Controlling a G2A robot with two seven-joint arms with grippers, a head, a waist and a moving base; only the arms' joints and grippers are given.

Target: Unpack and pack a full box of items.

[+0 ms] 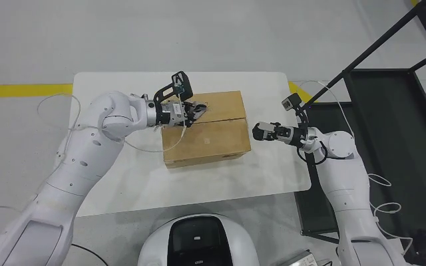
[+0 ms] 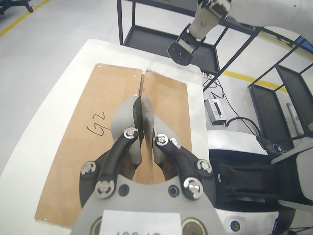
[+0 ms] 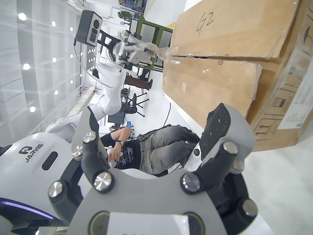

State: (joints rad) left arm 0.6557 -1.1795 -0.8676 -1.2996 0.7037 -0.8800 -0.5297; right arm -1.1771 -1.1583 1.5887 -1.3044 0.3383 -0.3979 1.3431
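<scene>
Starting with the box [image 1: 206, 130]: you have one brown cardboard box sitting about mid-surface [image 1: 120, 193], long side running left to right. Both top flaps are down and meet in a seam [image 2: 142, 83] along its length. A narrow dark slit shows along that seam. The far flap carries a handwritten mark [image 2: 96, 125]. The near flap has a small pale sticker [image 1: 208, 141]. The right end panel has printed labels [image 3: 296, 103].

Your left gripper [image 1: 193, 111] is over the box top at the left end of the seam, lined up along it. Its fingers [image 2: 122, 121] are pressed together, pinching a thin strip of clear tape [image 3: 156, 50]. In the right wrist view that strip runs crinkled from those fingers down to the seam, its other end stuck on the box.

Your right gripper [image 1: 255, 131] hovers just off the right end of the box, roughly level with the seam, not touching the cardboard. Its fingers [image 3: 215, 128] are spread wide apart with nothing between them, aimed at the box's right end panel.

More glossy tape shows along the flap edges at the right end of the box. A black metal rack [image 1: 386, 133] stands to the right of the surface, well apart from the box.
</scene>
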